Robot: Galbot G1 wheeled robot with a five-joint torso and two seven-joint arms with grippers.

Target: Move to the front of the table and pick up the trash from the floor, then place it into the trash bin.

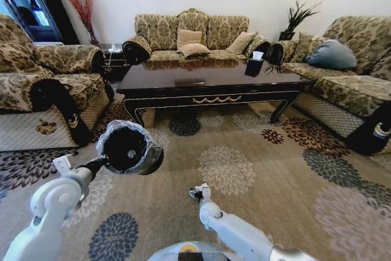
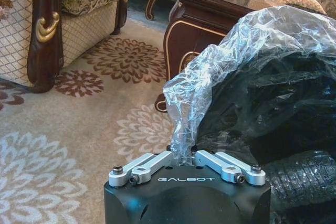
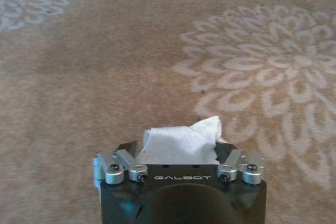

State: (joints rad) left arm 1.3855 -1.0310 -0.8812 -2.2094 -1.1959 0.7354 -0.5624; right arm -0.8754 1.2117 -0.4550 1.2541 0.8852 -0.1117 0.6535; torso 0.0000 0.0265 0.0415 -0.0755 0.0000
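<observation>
Trash (image 3: 181, 141) between right tool's open fingers, left tool (image 2: 184, 163) on trash bin (image 1: 128, 148) rim, open floor (image 1: 275, 200) ahead.

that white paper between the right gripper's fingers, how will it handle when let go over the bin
The white paper between the right gripper's fingers looks crumpled and thin, so probably very light and floppy. It may drift or cling rather than drop straight into the trash bin.

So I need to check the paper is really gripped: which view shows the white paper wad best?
The right wrist view: the white paper wad sits close up, between the right hand's open fingers. In the head view, the wad cannot be made out at that hand.
</observation>
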